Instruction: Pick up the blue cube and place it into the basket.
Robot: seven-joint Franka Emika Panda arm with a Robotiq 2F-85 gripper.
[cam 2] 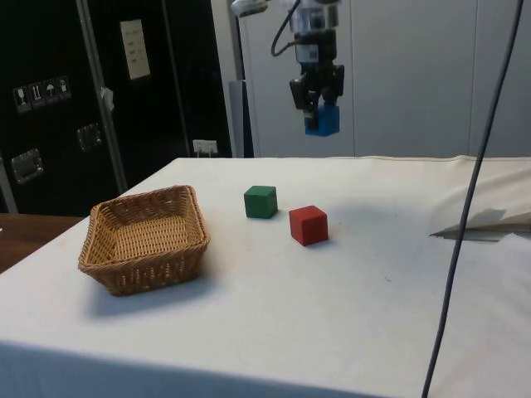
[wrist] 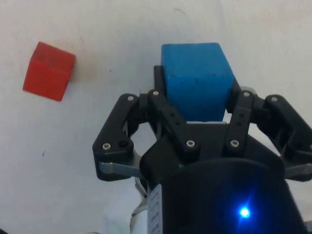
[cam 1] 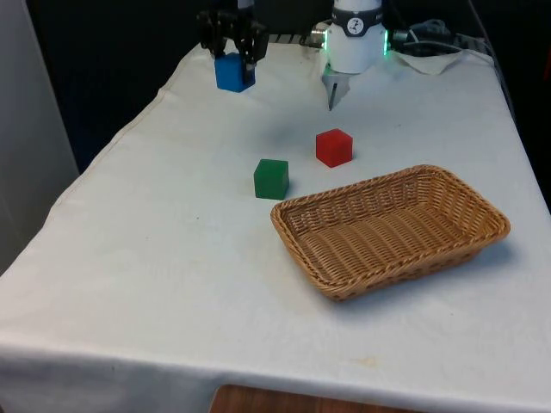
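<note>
While the claw hangs high over the far part of the table, its two fingers are closed on the blue cube, one pad against each of two opposite flat faces. In the side view the cube is well clear of the cloth, with open air beneath it; the wrist view has it sitting squarely between the fingers, its lower part sticking out past the tips.

The cube looks like a small, stiff block with sharp edges and a matt surface, so I judge it light and unlikely to deform or break. Flat parallel sides make the present hold a sound one: gripped across the middle of two faces, it should not twist. The one risk I see is a slip if the hold loosens, as the lower part of the cube sits below the pads.

Below and some way towards the near side stand a red cube and a green cube, close to each other but not touching. The basket lies beyond them, near the front view's right, a shallow woven tray with a low rim, apart from both cubes.

The red and green cubes lie roughly between the claw and the basket, but at this height the load should pass over them freely. The basket's rim is the only thing to clear on the way down, and its open mouth is wide next to the cube. A rumpled fold of cloth lies at the table's edge, well out of the path.
</note>
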